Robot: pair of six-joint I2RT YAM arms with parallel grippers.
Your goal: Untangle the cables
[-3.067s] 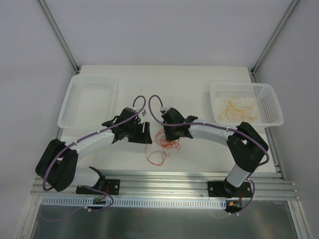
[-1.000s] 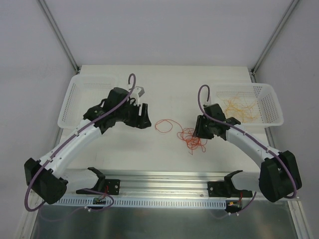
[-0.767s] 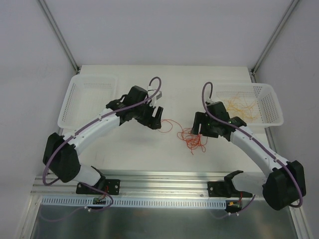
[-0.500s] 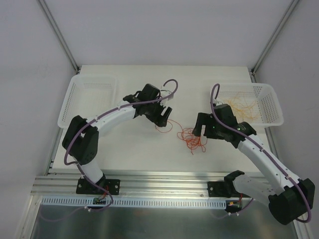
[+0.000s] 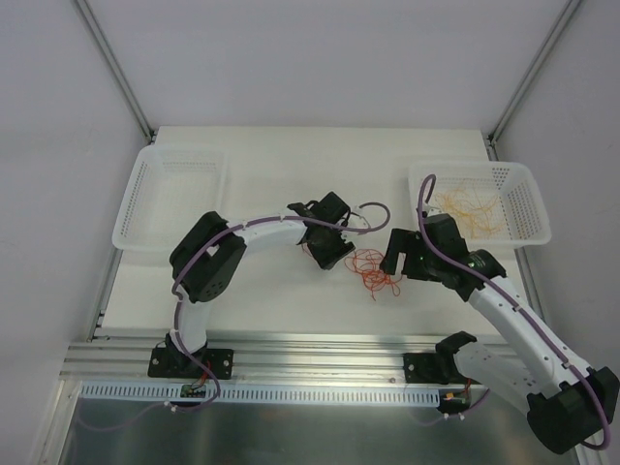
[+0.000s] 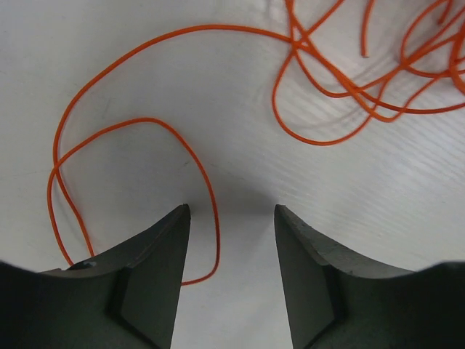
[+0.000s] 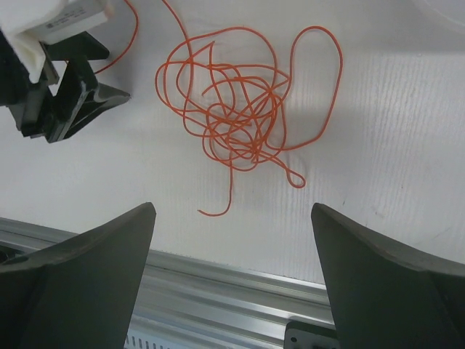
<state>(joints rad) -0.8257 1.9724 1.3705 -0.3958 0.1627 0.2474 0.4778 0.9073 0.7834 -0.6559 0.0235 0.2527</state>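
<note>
As right fingers [image 7: 87,276] widened, left fingers [image 6: 149,280] reached cables [image 7: 240,134].

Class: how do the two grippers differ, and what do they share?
The left gripper has narrower jaws, a red-orange cable loop lying between them; the right gripper gapes wide. The left hangs low; the right looks higher, above the tangle. Both are open, gripping nothing.

1. white tube links and bulky black joint housings on left arm [image 5: 262,231] and right arm [image 5: 513,315].
2. thin purple cable [image 5: 373,205] along each arm, with a free loop by the wrist.
3. black base brackets [image 5: 189,360] at the near edge.
4. matte dark grey, wedge-shaped fingers [image 6: 156,276].
5. white block [image 7: 65,22] with small grey print on the left wrist.
</note>
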